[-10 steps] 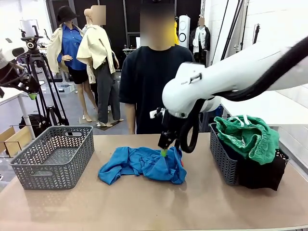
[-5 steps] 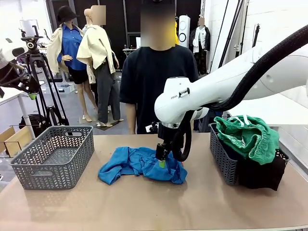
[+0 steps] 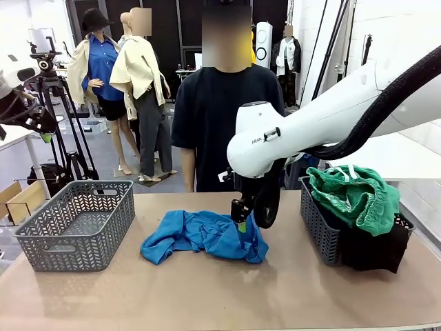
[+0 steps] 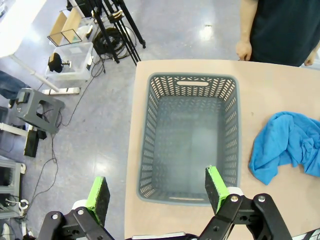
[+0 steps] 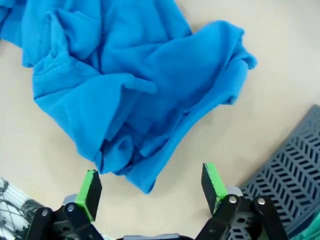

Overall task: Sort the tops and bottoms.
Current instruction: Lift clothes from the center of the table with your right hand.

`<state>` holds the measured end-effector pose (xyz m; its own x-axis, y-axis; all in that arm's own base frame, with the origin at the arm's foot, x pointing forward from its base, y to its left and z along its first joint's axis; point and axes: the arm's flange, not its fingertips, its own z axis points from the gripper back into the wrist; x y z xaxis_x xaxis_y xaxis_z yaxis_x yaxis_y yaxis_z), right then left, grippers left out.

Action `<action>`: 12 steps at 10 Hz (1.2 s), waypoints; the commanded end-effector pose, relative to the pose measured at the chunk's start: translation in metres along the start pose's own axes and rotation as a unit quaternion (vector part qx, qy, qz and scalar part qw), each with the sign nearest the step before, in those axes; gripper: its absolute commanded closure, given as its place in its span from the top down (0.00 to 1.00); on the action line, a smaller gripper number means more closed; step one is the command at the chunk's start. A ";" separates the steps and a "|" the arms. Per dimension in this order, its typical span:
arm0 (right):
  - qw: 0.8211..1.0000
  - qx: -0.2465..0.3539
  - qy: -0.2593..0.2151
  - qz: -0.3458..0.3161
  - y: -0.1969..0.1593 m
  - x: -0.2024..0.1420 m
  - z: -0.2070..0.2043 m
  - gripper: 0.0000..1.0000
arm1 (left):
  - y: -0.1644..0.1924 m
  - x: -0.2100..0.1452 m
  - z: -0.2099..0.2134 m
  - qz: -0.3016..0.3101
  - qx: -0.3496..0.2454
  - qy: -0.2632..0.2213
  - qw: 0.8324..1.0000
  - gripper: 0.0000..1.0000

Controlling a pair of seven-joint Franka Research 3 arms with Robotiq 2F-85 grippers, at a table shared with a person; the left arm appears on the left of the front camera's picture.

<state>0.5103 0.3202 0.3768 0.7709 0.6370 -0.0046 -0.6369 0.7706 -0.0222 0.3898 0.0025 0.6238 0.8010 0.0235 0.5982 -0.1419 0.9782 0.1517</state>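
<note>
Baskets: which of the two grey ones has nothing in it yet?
The grey basket at the robot's left end of the table; its floor is bare. The other basket already holds green shorts over dark garments.

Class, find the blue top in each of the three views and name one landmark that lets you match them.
Front view: blue top lies crumpled mid-table, under the right gripper.
Left wrist view: at the right edge, right of the left basket.
Right wrist view: upper left to centre, above the open fingers.
Shared landmark: the tan table, on which the top lies.
</note>
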 end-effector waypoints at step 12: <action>0.994 0.113 -0.007 0.009 0.000 0.031 -0.060 1.00 | 0.002 0.000 0.000 -0.002 0.007 0.000 1.000 1.00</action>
<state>0.5313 0.3369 0.3186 0.7631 0.6462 -0.0123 -0.6336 0.7516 0.1835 0.3898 0.0025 0.6238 0.8010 0.0233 0.5983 -0.1419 0.9782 0.1518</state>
